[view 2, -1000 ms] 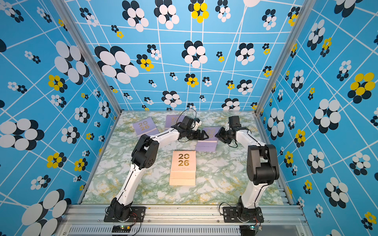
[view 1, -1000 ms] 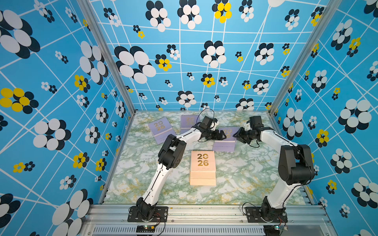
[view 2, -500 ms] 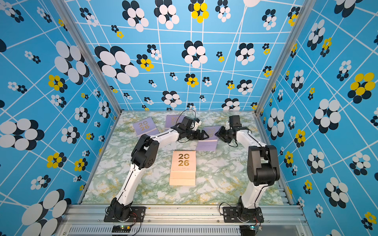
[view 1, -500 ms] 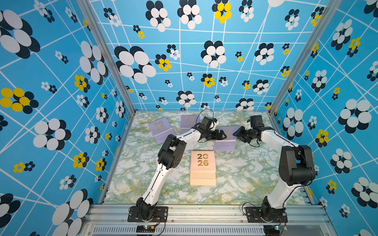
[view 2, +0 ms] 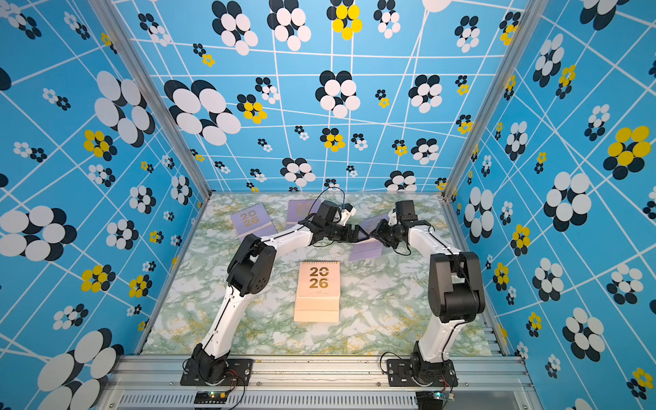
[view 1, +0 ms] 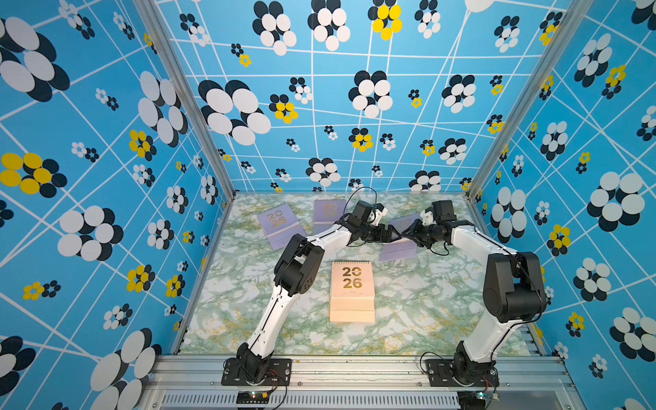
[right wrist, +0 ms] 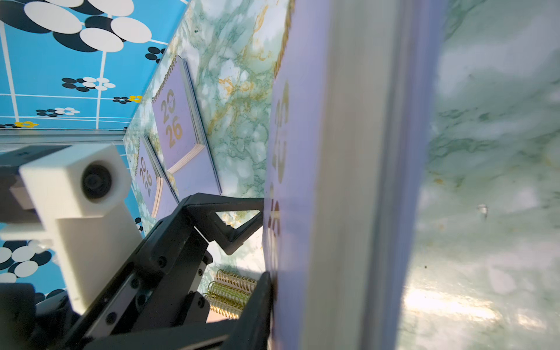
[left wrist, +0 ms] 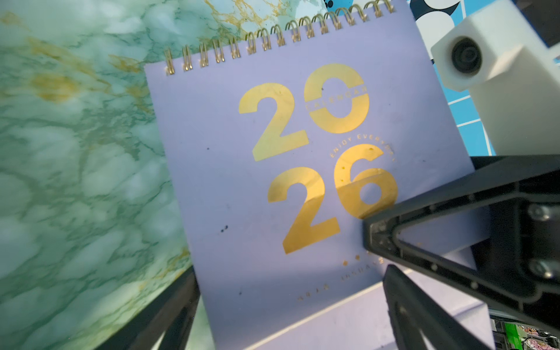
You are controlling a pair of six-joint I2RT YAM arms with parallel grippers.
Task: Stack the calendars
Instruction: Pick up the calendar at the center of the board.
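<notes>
Against left claw [right wrist: 265, 244], lilac calendar [left wrist: 242, 181], tilted

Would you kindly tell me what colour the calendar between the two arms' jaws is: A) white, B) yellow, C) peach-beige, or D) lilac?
D: in the left wrist view the lilac calendar sits right at the jaws, its cover bearing gold numerals, while the peach-beige calendar lies apart, nearer the front.

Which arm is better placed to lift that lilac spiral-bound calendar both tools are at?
Right, probably: the right tool has a finger on the cover of the lilac spiral-bound calendar, while the left tool stands wide open.
</notes>
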